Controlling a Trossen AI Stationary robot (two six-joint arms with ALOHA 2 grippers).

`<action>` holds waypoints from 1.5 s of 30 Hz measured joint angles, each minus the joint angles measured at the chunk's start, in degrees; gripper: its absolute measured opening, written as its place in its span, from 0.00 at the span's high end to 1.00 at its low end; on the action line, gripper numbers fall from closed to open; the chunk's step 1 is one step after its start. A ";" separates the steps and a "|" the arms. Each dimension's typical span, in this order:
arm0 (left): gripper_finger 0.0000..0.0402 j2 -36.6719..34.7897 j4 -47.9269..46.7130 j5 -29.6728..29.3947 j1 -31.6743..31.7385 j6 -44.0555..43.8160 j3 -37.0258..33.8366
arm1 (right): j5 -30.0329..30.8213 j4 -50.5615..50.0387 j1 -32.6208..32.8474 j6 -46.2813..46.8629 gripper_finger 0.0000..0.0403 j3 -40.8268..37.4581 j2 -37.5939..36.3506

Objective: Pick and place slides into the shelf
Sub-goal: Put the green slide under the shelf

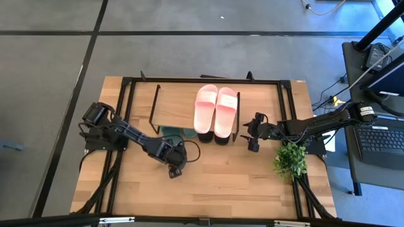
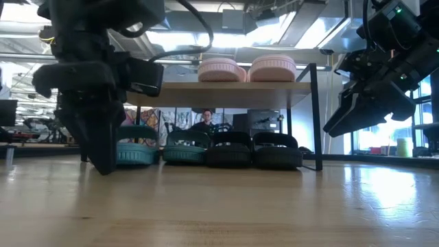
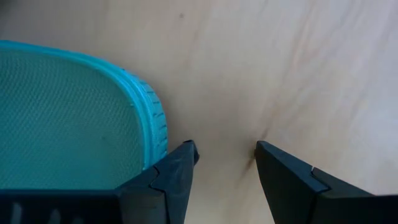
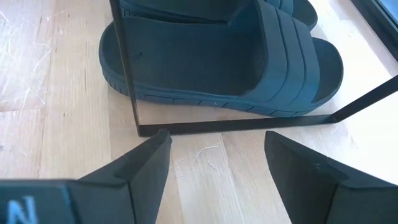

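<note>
The shelf (image 1: pixel 173 104) stands at the table's far middle. The pale pink slides (image 1: pixel 216 110) lie side by side on its top board. On the table under the board, the green slides (image 2: pixel 161 152) stand on the left and the black slides (image 2: pixel 254 152) on the right. My left gripper (image 1: pixel 175 169) is open over bare wood, on the near side of the green pair. The heel of one green slide (image 3: pixel 68 118) shows beside its fingers (image 3: pixel 177 168). My right gripper (image 4: pixel 217 146) is open at the shelf's right end, facing a black slide (image 4: pixel 224 56) behind the wire frame (image 4: pixel 236 126).
A small potted plant (image 1: pixel 290 161) stands near the table's right edge, close to my right arm. A desk with a laptop (image 1: pixel 382 139) lies beyond that edge. Bare wood (image 1: pixel 214 183) stretches along the table's near side. A person (image 2: pixel 206 120) shows far behind the shelf.
</note>
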 joint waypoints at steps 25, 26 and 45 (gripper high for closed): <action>0.58 -0.04 -4.41 -2.21 6.59 3.96 -0.02 | 0.02 0.00 0.00 -0.28 0.36 0.00 0.02; 0.58 -0.04 -4.58 -2.19 6.88 3.98 -0.02 | 0.02 0.00 0.00 -0.28 0.36 0.00 0.02; 0.58 -0.11 -7.64 -2.85 9.29 3.84 0.11 | 0.02 -0.15 0.00 -0.14 0.36 0.00 0.02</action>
